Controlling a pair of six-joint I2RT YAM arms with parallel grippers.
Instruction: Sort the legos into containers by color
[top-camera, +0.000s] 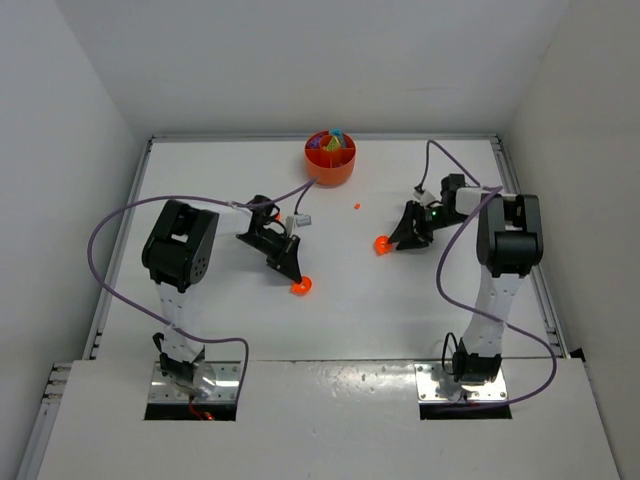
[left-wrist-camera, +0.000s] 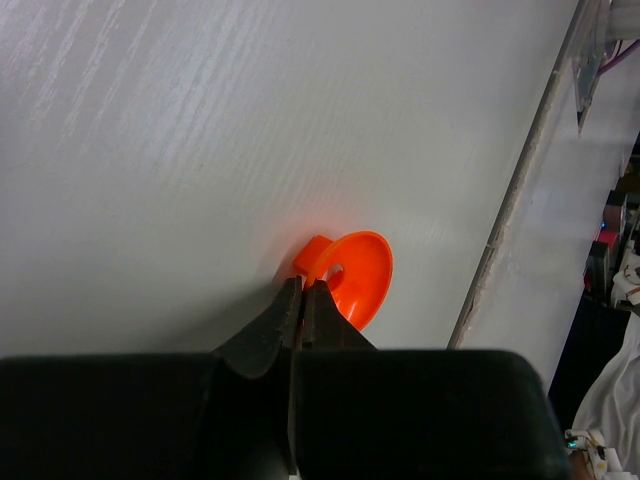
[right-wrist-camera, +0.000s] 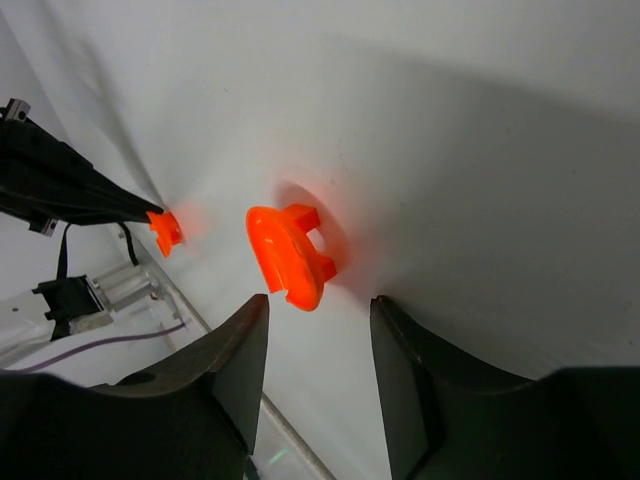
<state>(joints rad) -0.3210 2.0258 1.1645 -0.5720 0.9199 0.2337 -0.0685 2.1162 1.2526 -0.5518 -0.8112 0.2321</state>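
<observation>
Low toward 7 o'clock of the table's (top-camera: 230, 320) middle, the left arm stretches forward, its left gripper (left-wrist-camera: 303, 292) clenched on the rim of an orange rounded piece (left-wrist-camera: 358, 272). Toward 3 o'clock, the right gripper (right-wrist-camera: 320, 305) points to 9 o'clock, jaws released, straddling a second orange piece (right-wrist-camera: 288, 255). Only the top view shows the orange dish (top-camera: 328, 174) at 12 o'clock.

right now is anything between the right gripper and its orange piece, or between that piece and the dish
Nothing visible between the open right gripper and the orange piece. Toward the dish, only a tiny orange bit lies on that line, probably low enough to carry over.
</observation>
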